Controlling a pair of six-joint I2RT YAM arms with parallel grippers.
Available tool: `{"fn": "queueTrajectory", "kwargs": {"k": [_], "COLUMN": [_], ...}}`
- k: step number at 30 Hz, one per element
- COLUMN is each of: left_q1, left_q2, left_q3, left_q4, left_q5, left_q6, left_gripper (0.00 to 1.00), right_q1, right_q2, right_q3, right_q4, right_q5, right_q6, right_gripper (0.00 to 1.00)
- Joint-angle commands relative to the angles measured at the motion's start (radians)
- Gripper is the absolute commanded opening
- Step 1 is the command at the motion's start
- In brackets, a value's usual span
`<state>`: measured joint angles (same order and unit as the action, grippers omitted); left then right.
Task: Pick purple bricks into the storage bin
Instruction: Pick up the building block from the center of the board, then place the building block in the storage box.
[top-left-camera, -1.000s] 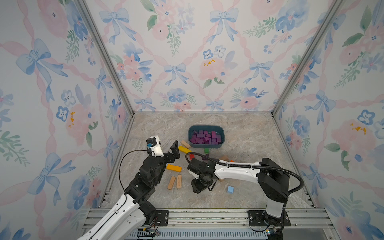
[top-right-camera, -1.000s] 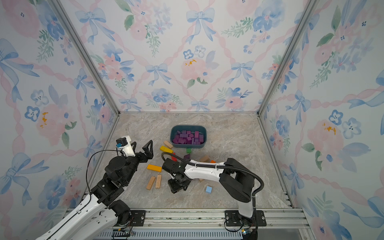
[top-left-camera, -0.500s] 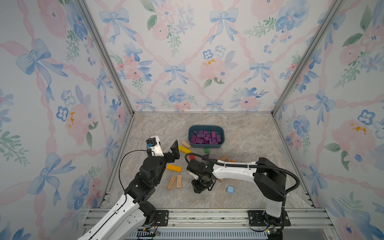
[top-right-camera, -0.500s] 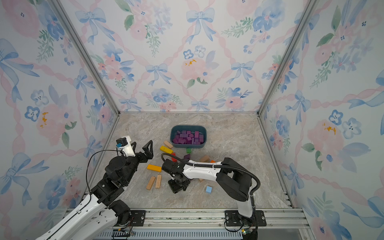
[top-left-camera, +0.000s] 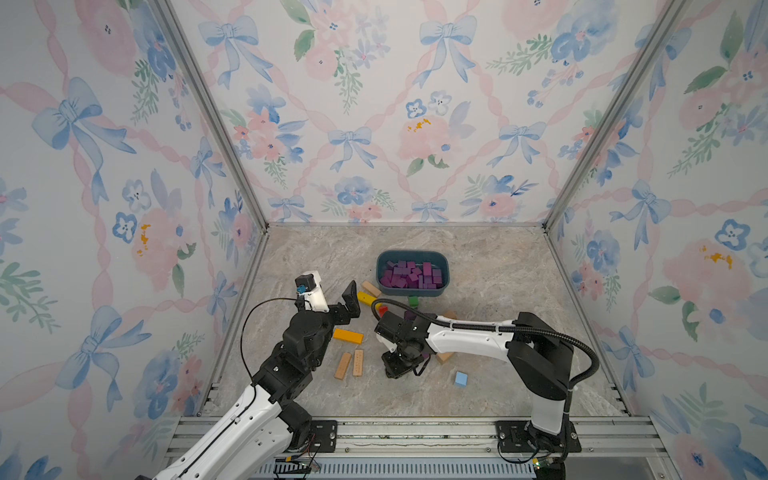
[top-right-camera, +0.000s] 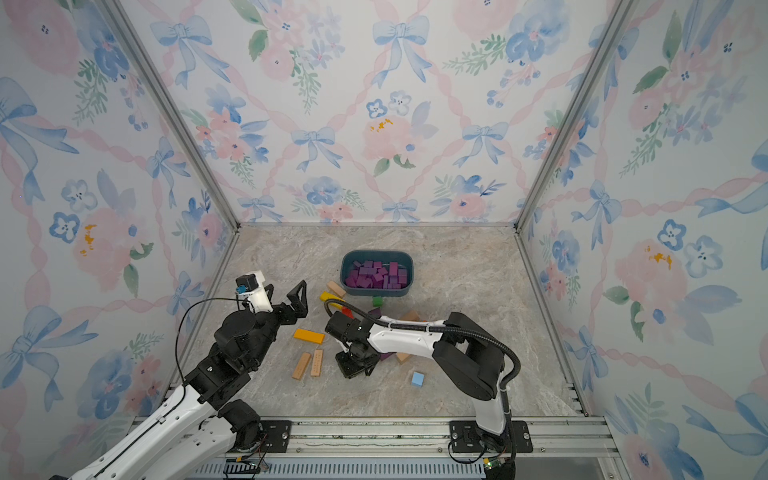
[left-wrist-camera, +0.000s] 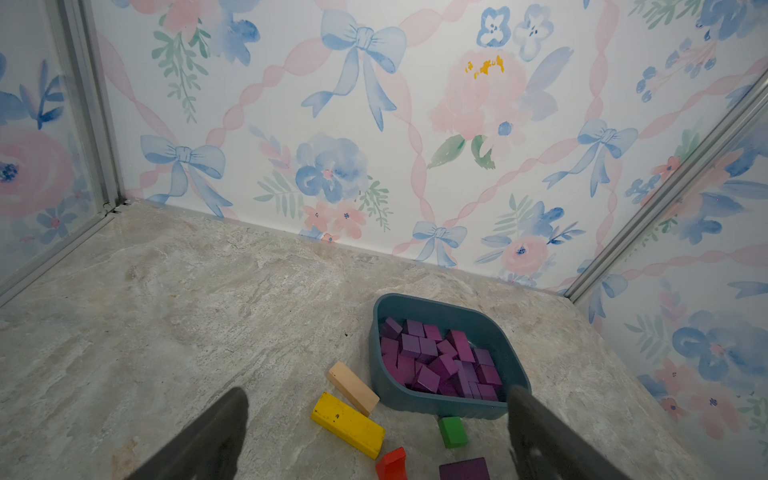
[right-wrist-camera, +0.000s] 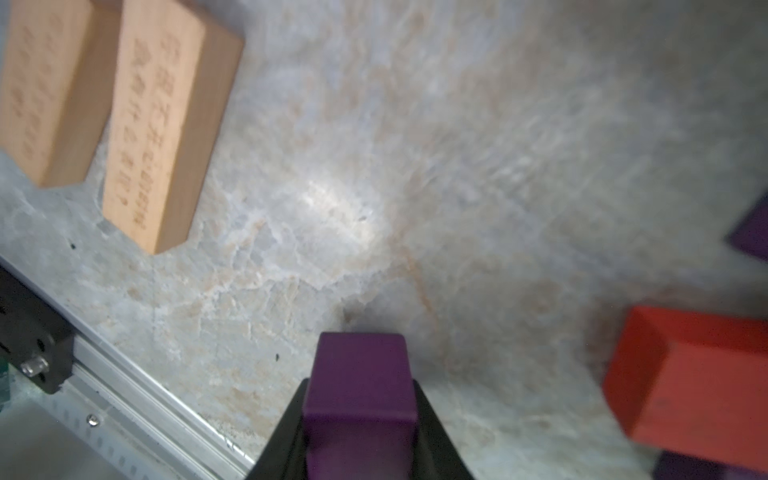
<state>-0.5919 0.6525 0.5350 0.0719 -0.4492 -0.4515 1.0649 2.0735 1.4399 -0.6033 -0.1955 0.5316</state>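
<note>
Right gripper (right-wrist-camera: 359, 382) fingers (right-wrist-camera: 432, 436) pinch purple brick (right-wrist-camera: 359, 357), its end poking past tips. Storage bin (top-left-camera: 412, 252), full of purple bricks (top-left-camera: 409, 276), sits well apart, back behind those fingers. Left gripper (top-right-camera: 286, 296) spread wide, empty, nearer bin.

The purple brick (right-wrist-camera: 359, 374) looked matt and smooth; tan blocks (right-wrist-camera: 166, 124) near it showed bare engraved wood; the floor (right-wrist-camera: 415, 166) resembled veined stone.
</note>
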Motion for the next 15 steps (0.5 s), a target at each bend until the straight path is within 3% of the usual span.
{"fn": "queueTrajectory", "kwargs": {"k": [1,15], "left_q1": [0.013,0.039], "left_q2": [0.013,0.049], "left_q3": [0.005,0.025], "left_q4": [-0.009,-0.025], "left_q5": [-0.002,0.009], "left_q6": [-0.018,-0.004], "left_gripper": [0.98,0.98], "right_q1": [-0.041,-0.320], "right_q2": [-0.002,-0.036], "right_q3": [0.035,0.250], "right_q4": [0.018,0.036], "right_q5": [-0.003,-0.045], "right_q6": [-0.020,-0.094], "right_gripper": [0.32,0.33]}}
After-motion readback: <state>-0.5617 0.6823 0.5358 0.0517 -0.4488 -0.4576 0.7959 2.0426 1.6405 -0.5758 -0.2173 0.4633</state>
